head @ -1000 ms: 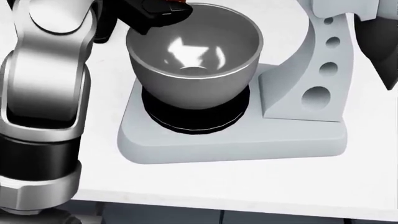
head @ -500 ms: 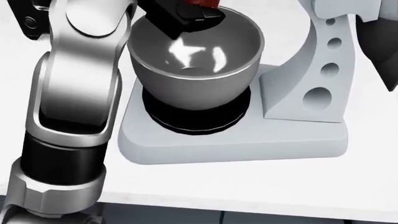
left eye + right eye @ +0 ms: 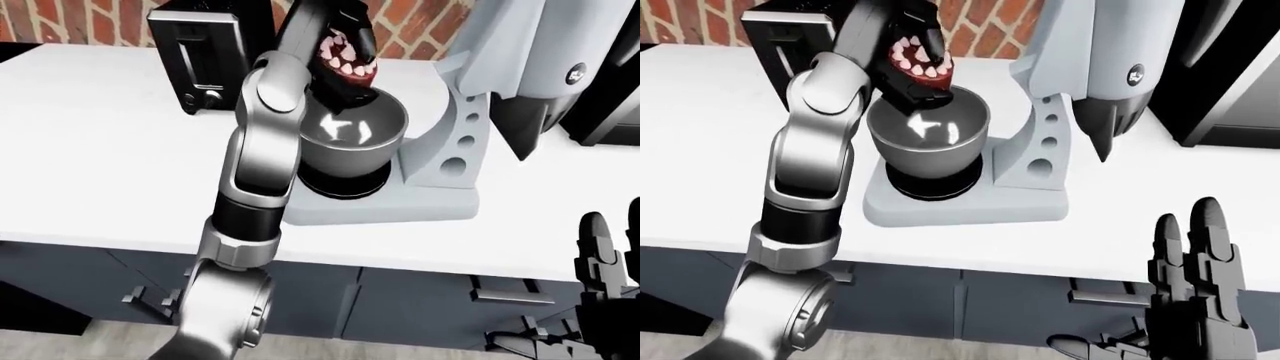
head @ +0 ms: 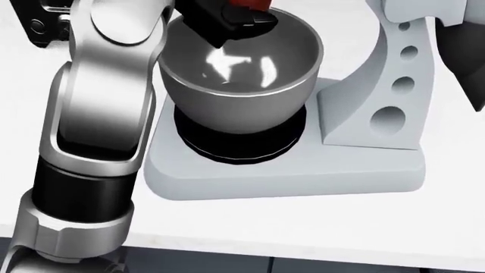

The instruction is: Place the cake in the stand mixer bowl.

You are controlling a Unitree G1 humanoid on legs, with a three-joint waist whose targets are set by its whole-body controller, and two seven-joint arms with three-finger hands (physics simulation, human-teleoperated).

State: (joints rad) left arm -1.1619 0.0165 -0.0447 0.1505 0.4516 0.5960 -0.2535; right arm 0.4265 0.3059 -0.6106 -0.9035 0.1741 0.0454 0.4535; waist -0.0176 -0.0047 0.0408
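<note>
My left hand (image 3: 343, 73) is shut on the cake (image 3: 345, 54), a red cake with white dollops. It holds the cake tilted just above the top-left rim of the steel mixer bowl (image 3: 357, 133). The head view shows the black fingers (image 4: 227, 21) and a bit of red cake (image 4: 246, 4) over the bowl (image 4: 243, 68), whose inside is bare. The bowl sits on the base of the white stand mixer (image 3: 455, 161), whose head (image 3: 520, 52) is tilted up. My right hand (image 3: 1195, 292) is open and empty, low at the bottom right, below the counter edge.
A black toaster (image 3: 205, 52) stands on the white counter (image 3: 100, 150) to the left of the mixer, against a brick wall. A dark appliance (image 3: 612, 97) stands at the right. Grey cabinet drawers (image 3: 420, 300) run below the counter.
In the head view my left arm has swung right, and the hand with the cake has moved from the bowl's top-left edge to over its rim.
</note>
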